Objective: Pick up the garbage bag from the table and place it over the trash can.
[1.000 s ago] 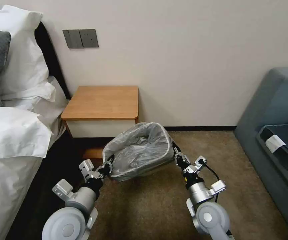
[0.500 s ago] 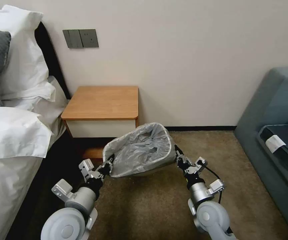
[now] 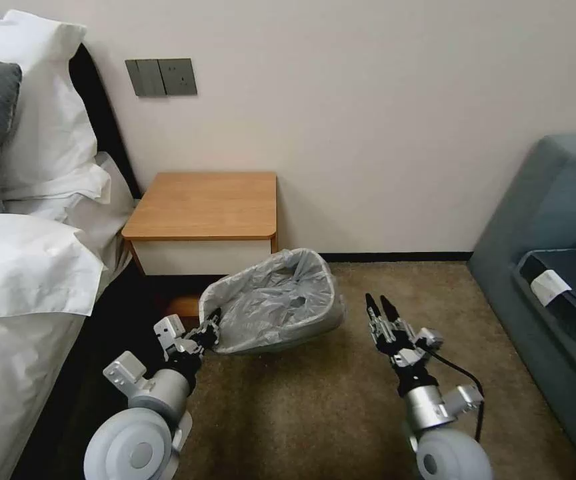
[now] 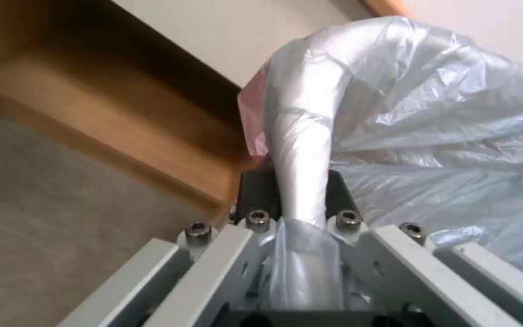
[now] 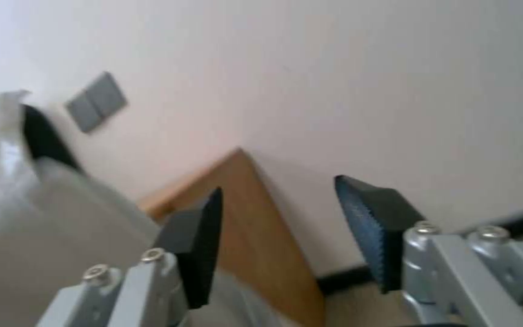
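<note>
Grey garbage bag (image 3: 271, 303) covers the trash can (image 3: 288, 337). Left gripper (image 3: 209, 331) pinches the covered rim; right gripper (image 3: 380, 308) hangs wide apart beside it. I think left needs to let go.

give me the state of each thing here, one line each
garbage bag: spread over the trash can's rim, lining it
trash can: tilted on the carpet beside the table
table: top bare
left claw: shut on the bagged rim
right claw: open, apart from the trash can
</note>
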